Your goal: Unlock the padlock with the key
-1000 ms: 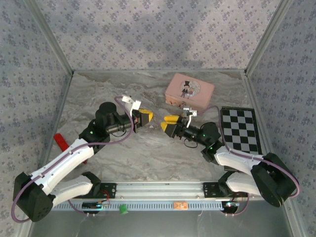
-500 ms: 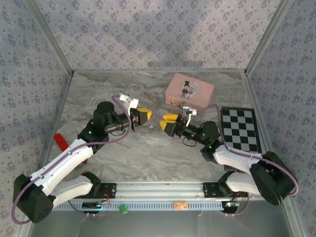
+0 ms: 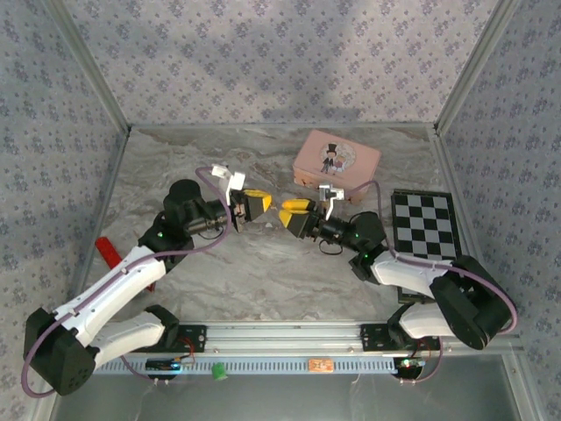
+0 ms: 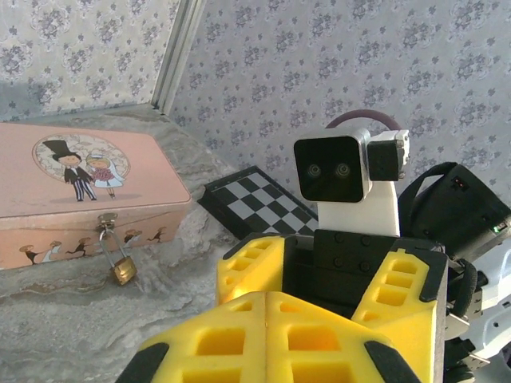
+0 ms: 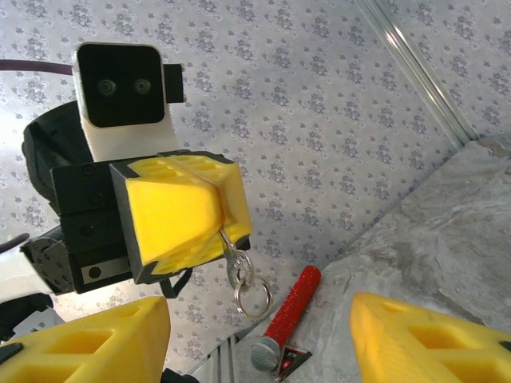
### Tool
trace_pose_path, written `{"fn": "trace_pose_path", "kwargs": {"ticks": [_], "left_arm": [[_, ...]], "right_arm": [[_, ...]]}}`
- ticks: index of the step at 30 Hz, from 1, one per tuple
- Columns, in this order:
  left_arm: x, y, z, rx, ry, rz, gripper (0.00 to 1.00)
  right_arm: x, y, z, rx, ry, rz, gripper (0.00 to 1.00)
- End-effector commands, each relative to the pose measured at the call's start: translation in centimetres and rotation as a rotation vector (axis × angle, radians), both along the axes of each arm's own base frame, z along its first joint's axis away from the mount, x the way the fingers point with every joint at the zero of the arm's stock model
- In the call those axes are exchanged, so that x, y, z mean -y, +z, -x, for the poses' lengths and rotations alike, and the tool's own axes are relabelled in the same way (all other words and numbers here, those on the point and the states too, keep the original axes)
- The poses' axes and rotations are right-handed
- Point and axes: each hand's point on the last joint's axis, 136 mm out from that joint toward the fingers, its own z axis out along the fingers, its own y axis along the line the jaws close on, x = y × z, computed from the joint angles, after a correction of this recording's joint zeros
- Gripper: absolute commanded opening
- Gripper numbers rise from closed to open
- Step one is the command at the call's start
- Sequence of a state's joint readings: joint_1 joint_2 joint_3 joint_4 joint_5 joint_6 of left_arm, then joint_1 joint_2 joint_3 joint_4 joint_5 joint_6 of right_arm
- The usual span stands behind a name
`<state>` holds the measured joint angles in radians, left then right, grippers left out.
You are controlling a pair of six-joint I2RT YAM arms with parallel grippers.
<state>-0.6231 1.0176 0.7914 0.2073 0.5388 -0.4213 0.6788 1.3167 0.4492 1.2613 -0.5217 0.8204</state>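
- Tool [image 3: 109,252], red-handled: it lies flat on the marbled table [image 3: 263,272], well behind the left hand and off to its left, beside that arm's forearm.
- Left hand [image 3: 256,203]: it is raised off the table and points rightward at the other hand. Its yellow fingers [image 4: 335,315] are pressed flat together, pinching the key.
- Key [image 5: 231,257]: small and silver, it sticks out below the left hand's fingertips. A key ring [image 5: 251,298] dangles from it, and both hang in the air, touching nothing else.
- Right hand [image 3: 293,210]: it faces the left hand tip to tip, just apart from it. Its jaws stand wide, with one yellow finger [image 5: 88,339] at each side of its wrist view and nothing between them. The key hangs out in front of that gap.
- Padlock [image 4: 120,269]: tiny and brass, it sits beyond the right hand on the far side. It hangs by a thin silver shackle from the latch on the front wall of the pink tin [image 4: 80,187]. The shackle looks seated in the body. The body hangs low by the table, and whether it touches cannot be told.
- Pink tin: its lid is down, with a cartoon couple printed on top. It stands on the table just past the right hand.
- Checkerboard [image 3: 425,230]: it lies flat on the table to the right of the right hand, alongside that arm.
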Motion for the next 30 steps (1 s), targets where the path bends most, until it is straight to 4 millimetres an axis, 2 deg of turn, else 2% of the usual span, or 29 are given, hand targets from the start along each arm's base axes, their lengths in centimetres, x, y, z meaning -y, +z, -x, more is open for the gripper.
{"fn": "trace_pose_path", "kwargs": {"ticks": [1,17,30], "left_arm": [[0.3,1.4,0.3,0.021,-0.035,0.043,0.00],[0.8,1.9,0.6,0.009,-0.072,0.071,0.00],[0.7,2.0,0.7,0.008,-0.072,0.078,0.00]], "right_arm": [[-0.3,2.7,0.7,0.072,0.040,-0.057,0.61],[-1.2,3.3,1.3,0.087,0.101,-0.068,0.49],[-1.7,3.5,1.8,0.094,0.127,-0.068,0.31]]}}
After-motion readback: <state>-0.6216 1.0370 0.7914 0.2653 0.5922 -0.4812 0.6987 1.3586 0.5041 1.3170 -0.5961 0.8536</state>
